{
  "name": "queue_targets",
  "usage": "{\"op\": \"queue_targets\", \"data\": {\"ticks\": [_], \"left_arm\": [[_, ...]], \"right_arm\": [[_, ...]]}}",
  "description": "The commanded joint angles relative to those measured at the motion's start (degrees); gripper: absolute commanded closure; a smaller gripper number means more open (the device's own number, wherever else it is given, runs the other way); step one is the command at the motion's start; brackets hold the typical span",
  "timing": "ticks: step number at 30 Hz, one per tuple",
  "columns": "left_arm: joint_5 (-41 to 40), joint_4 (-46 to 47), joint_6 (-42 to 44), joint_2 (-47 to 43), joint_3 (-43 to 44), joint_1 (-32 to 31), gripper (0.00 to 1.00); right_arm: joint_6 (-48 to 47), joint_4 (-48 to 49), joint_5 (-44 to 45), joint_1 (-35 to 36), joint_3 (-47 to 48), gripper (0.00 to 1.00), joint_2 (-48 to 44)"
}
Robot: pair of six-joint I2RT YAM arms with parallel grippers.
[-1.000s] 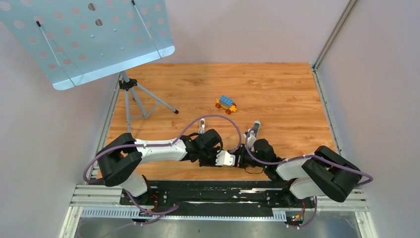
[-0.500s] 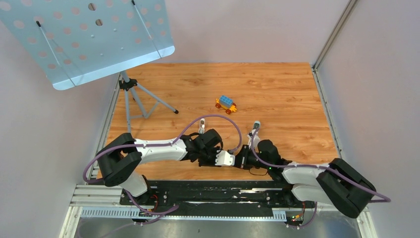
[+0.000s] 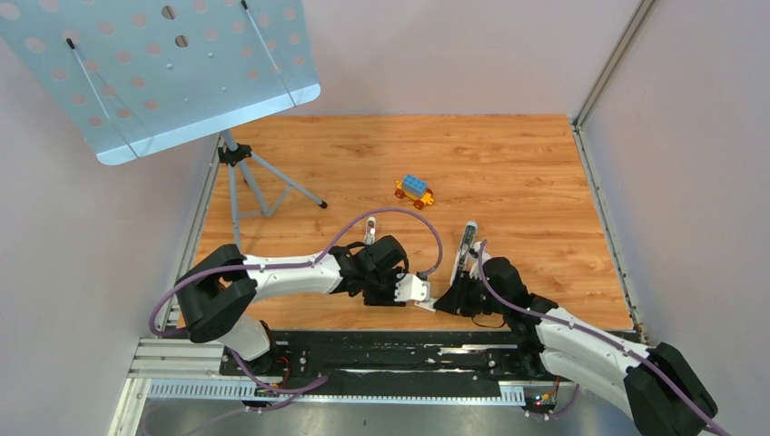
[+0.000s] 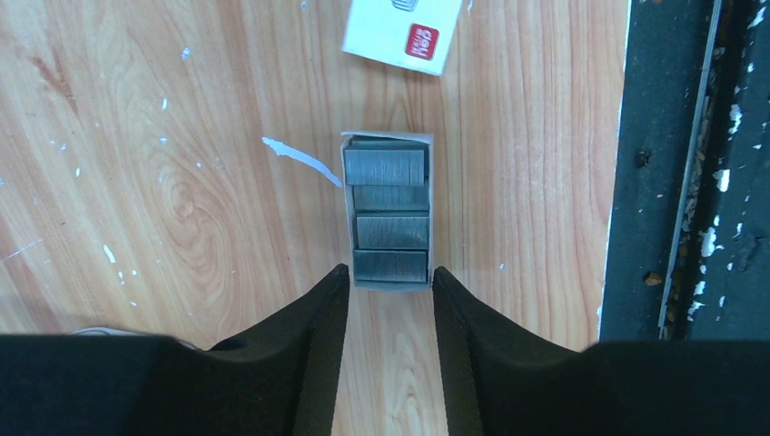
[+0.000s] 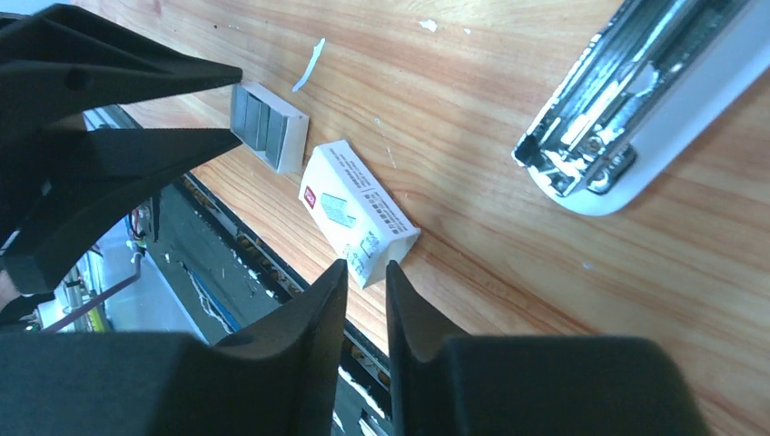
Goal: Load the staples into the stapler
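Staples (image 4: 390, 232): grey ribbed strips packed in a row inside a small white cardboard tray (image 5: 292, 143). They lie flat on the wooden table (image 3: 527, 173), near its 6 o'clock edge in the overhead view.
Tray position: its long side runs along the 12-to-6 line of the left wrist view. Its near end sits at 12 o'clock, just off the left fingertips.
Left gripper (image 4: 389, 277): jaws parted about as wide as the tray, with only bare wood between them. It holds nothing.
Right gripper (image 5: 366, 271): jaws parted by a narrow slit, with nothing visibly clamped. A corner of the staple box (image 5: 357, 211) sits right at the mouth of the slit; whether they touch cannot be told.
Staple box: white and printed with a red logo, lying on its side. In the left wrist view it is at 12 o'clock beyond the tray and apart from it.
Stapler (image 5: 626, 100): white body with its metal channel showing. It lies at 2 o'clock from the right fingertips, well apart from the tray and box.
Paper scrap (image 4: 300, 157): a white sliver at 10 o'clock of the tray, just beside it.
Black base strip (image 4: 654, 182): runs along the table edge at 3 o'clock in the left wrist view.
Toy brick car (image 3: 414, 190): blue and yellow, at 12 o'clock from the two grippers and well apart from them.
Music stand (image 3: 154, 73): a perforated pale-blue desk on a tripod, at the table's 10 o'clock corner.
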Motion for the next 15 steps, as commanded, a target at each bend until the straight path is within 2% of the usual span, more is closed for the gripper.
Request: {"op": "queue_targets", "data": {"ticks": [1,3,4,5,6,15], "left_arm": [[0.88,1.35,-2.62,-3.91,0.45,-0.41,0.56],[0.67,2.18,-3.64,-5.51,0.23,-0.43,0.53],[0.56,2.53,-4.16,-6.28,0.01,-0.43,0.48],[0.53,2.95,-4.56,-7.07,-0.15,-0.39,0.18],[0.53,3.24,-4.96,-7.87,-0.34,-0.43,0.01],[-7.47,8.45,-17.56,-17.71,-2.07,1.54,0.0]], "right_arm": [[-0.64,-9.92,2.27,-0.9,2.78,0.71,-4.42],[-0.22,-12.0,2.99,-0.91,3.42,0.67,-6.07],[-0.09,-13.46,3.27,-0.91,3.82,0.65,-6.85],[0.09,-14.38,3.54,-0.92,4.17,0.64,-7.51],[0.26,-15.08,3.73,-0.92,4.42,0.64,-8.21],[3.18,-16.04,5.28,-0.78,7.88,0.63,-9.91]]}}
